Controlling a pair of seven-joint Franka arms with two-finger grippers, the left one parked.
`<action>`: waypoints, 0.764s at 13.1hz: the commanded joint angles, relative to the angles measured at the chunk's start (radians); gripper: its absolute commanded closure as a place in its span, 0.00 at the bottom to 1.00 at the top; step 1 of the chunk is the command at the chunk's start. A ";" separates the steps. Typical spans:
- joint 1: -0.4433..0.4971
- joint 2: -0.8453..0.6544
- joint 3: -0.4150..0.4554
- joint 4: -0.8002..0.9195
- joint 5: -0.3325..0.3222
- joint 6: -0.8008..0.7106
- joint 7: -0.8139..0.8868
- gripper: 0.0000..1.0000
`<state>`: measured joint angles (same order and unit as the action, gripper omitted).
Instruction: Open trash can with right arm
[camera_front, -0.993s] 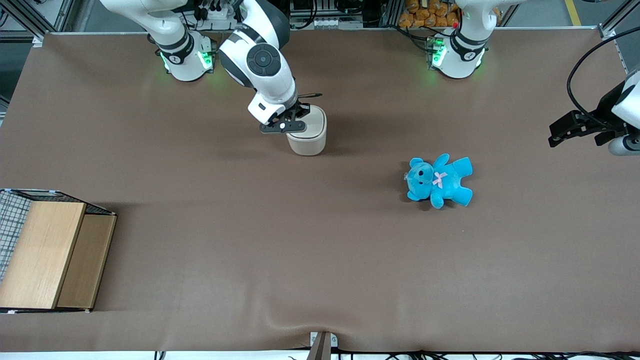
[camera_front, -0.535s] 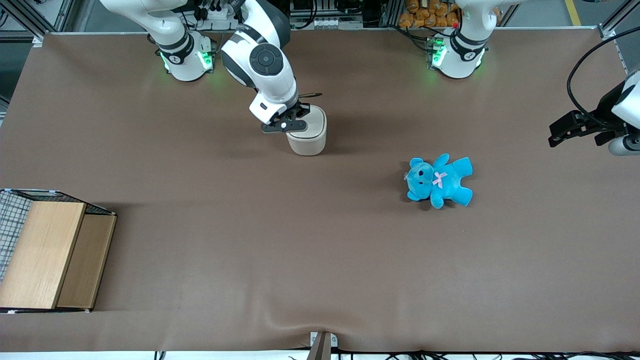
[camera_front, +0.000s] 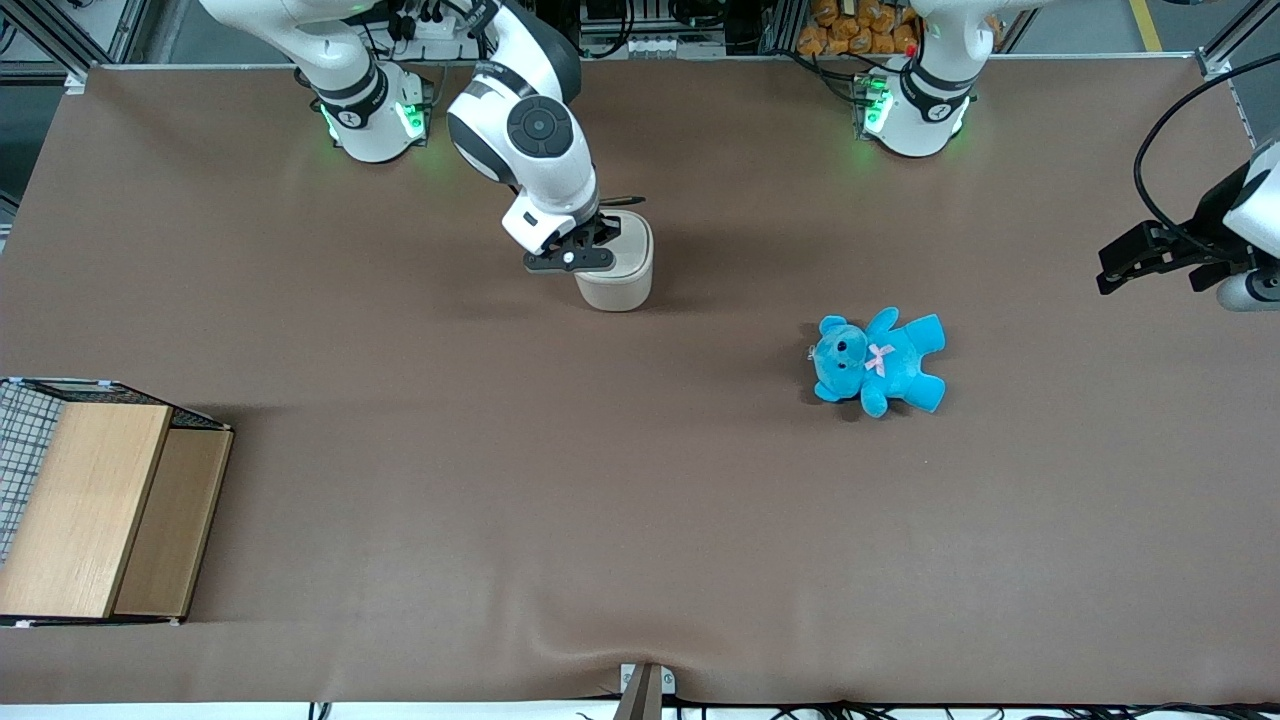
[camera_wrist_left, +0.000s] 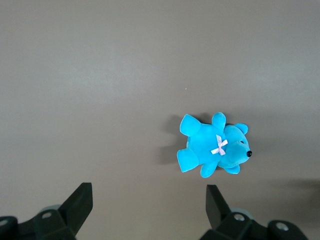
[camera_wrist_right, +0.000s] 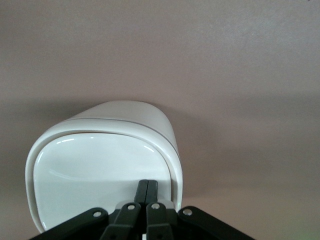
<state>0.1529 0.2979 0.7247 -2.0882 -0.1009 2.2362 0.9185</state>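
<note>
The cream-white trash can (camera_front: 622, 272) stands upright on the brown table, its flat lid (camera_wrist_right: 95, 175) closed. My right arm (camera_front: 535, 150) reaches down from its green-lit base to the can. Its black gripper (camera_front: 592, 238) is shut, fingers pressed together with nothing between them, and the tips (camera_wrist_right: 147, 187) rest on or just above the lid near its edge toward the arm. In the right wrist view the can (camera_wrist_right: 145, 122) fills the lower left, with bare table around it.
A blue teddy (camera_front: 878, 360) lies on the table toward the parked arm's end, nearer the front camera than the can; it also shows in the left wrist view (camera_wrist_left: 212, 147). A wooden box with a wire basket (camera_front: 100, 510) sits at the working arm's end.
My right arm and gripper have shifted slightly lower over the lid. The can and its lid have not moved.
</note>
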 joint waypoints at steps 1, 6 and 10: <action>0.011 0.050 -0.002 -0.003 -0.078 0.033 0.069 1.00; 0.005 0.050 0.004 0.201 0.034 -0.200 0.077 1.00; 0.008 0.050 0.021 0.338 0.162 -0.290 0.112 0.99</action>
<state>0.1550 0.3177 0.7331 -1.8215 0.0228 1.9742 0.9873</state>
